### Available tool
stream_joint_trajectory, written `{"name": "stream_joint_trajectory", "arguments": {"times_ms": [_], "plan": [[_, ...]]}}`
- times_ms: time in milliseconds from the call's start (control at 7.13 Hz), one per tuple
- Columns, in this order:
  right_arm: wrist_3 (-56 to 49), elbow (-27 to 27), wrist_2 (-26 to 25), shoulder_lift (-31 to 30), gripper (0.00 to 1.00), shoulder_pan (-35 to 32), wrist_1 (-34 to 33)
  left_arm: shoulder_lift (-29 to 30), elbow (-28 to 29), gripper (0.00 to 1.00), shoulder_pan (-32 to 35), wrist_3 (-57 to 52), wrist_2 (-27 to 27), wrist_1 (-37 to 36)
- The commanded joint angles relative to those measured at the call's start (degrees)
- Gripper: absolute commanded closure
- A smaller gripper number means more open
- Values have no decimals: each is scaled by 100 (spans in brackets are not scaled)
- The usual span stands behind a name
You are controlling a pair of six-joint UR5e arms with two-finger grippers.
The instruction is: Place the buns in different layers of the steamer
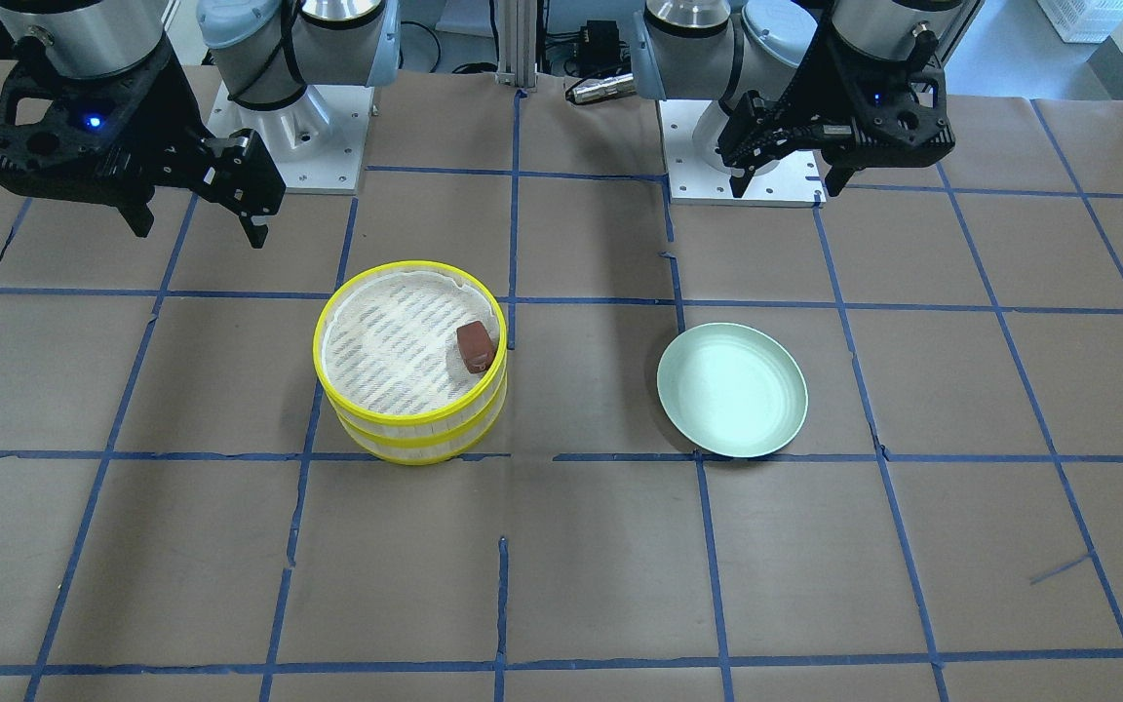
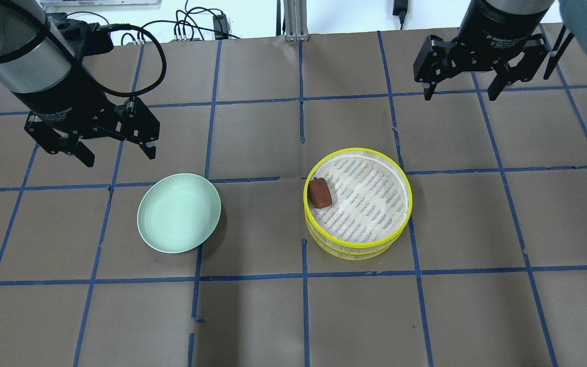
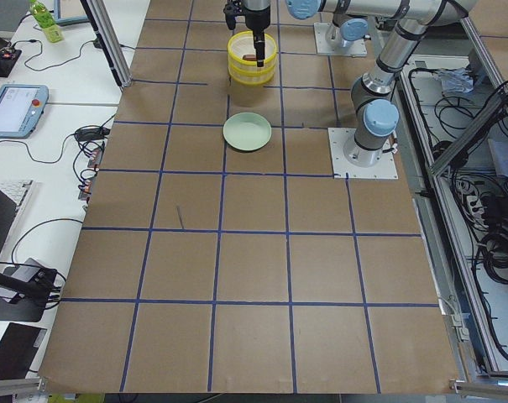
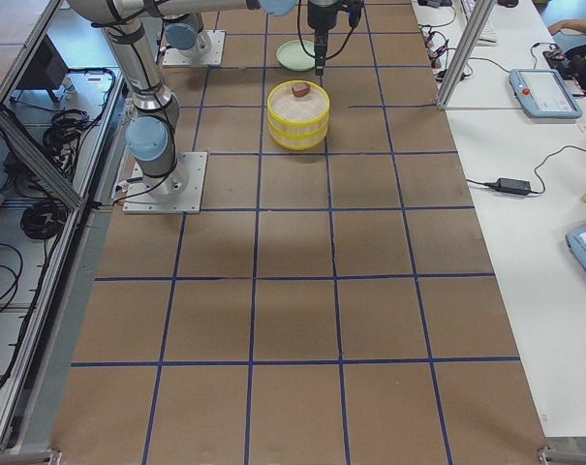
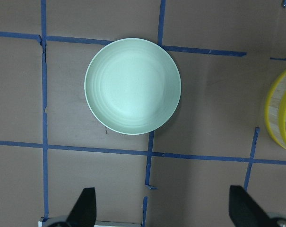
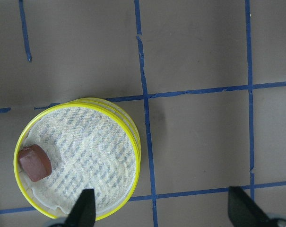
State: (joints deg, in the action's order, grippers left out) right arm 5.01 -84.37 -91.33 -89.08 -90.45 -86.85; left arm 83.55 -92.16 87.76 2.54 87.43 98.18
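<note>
Brown bun (image 2: 320, 193): it lies on the white slatted liner (image 2: 370, 199) in the top tier (image 1: 406, 416) of the steamer (image 2: 357, 250). It sits hard against the yellow rim, on the side facing the plate (image 2: 179, 212), and nothing grips it.

Steamer: the top tier is stacked on the bottom tier (image 1: 415, 447), slightly off centre, so the lower yellow bands show at one side. The contents of the bottom tier are hidden by the tier above. The steamer stands on the counter (image 2: 252, 316), on the robot's right half.

Plate: pale green and round, it rests flat on the counter on the robot's left half, well apart from the steamer.

Right pincer (image 2: 459, 97): it is raised above the counter, clear of the steamer, with its fingers spread wide and nothing between them. Its wrist view looks down on the steamer with the bun inside.

Left pincer (image 2: 120, 158): it is also raised, well apart from the plate, with its fingers (image 5: 86, 203) wide apart and holding nothing. Its wrist view looks down on the plate, with the steamer's yellow rim at the picture's edge.

Counter: brown sheeting marked into squares by blue tape lines.
</note>
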Motion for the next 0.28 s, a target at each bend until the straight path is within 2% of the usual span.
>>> {"name": "stream_joint_trajectory", "arguments": {"times_ms": [0, 140], "plan": [[0, 0, -7, 5, 0, -25, -120, -6, 32, 0, 4, 28, -77, 8], [9, 9, 1, 5, 0, -25, -121, -6, 32, 0, 4, 28, -129, 8]]}}
